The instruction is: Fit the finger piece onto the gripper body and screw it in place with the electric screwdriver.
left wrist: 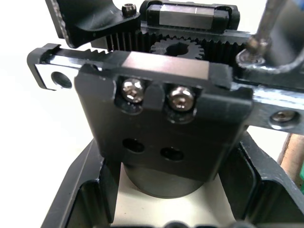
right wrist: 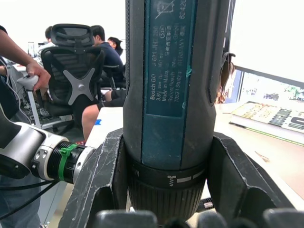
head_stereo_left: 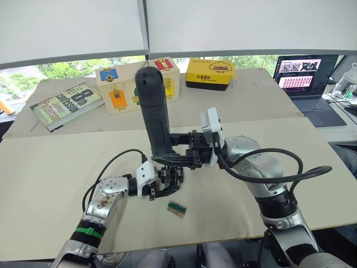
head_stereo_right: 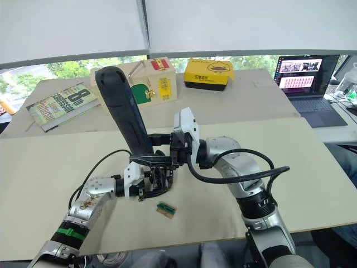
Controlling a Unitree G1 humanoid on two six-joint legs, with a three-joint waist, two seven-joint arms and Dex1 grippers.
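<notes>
- Black and chunky, the gripper body sits pinched in the left tool, low over the tabletop near its front edge.
- The right tool is clamped around the electric screwdriver, which stands nearly upright, bit end down on the gripper body.
- Two screws sit side by side in the block's face.
- A small green-brown tray lies on the tabletop just beside it, nearer the front edge.

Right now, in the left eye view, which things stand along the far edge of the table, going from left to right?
Book → wooden box → yellow box → laptop.
</notes>
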